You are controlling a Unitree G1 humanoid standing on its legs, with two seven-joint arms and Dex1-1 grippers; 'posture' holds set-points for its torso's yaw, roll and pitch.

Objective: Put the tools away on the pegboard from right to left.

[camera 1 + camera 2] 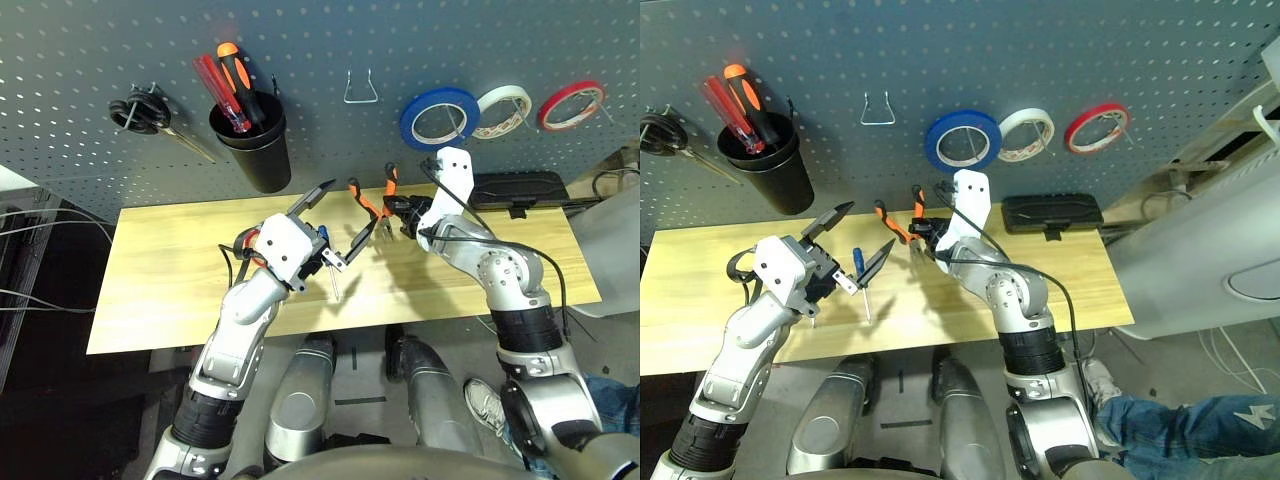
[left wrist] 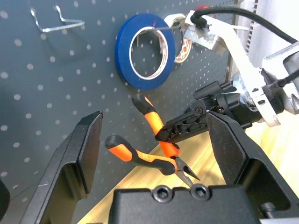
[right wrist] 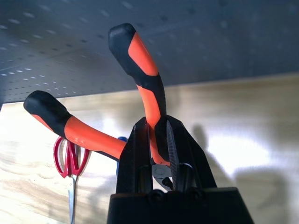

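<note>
The blue tape roll (image 1: 440, 117) hangs on the pegboard (image 1: 320, 40). My right gripper (image 1: 397, 212) is shut on one handle of the orange-and-black pliers (image 1: 368, 203), held above the table in front of the board with the handles spread and pointing up (image 3: 140, 60). My left gripper (image 1: 340, 218) is open just left of the pliers, with its fingers (image 2: 79, 158) on either side of them in the left wrist view. The blue-handled screwdriver (image 1: 858, 262) lies on the table under that gripper. The red-handled scissors (image 3: 69, 156) lie on the wood beside it.
A bare wire hook (image 1: 360, 88) sits left of the blue roll. A black cup (image 1: 252, 145) with red and orange screwdrivers and black-handled scissors (image 1: 140, 110) hang further left. White tape (image 1: 503, 110) and red tape (image 1: 571, 105) hang right. A black case (image 1: 520, 188) rests on the table (image 1: 170, 290).
</note>
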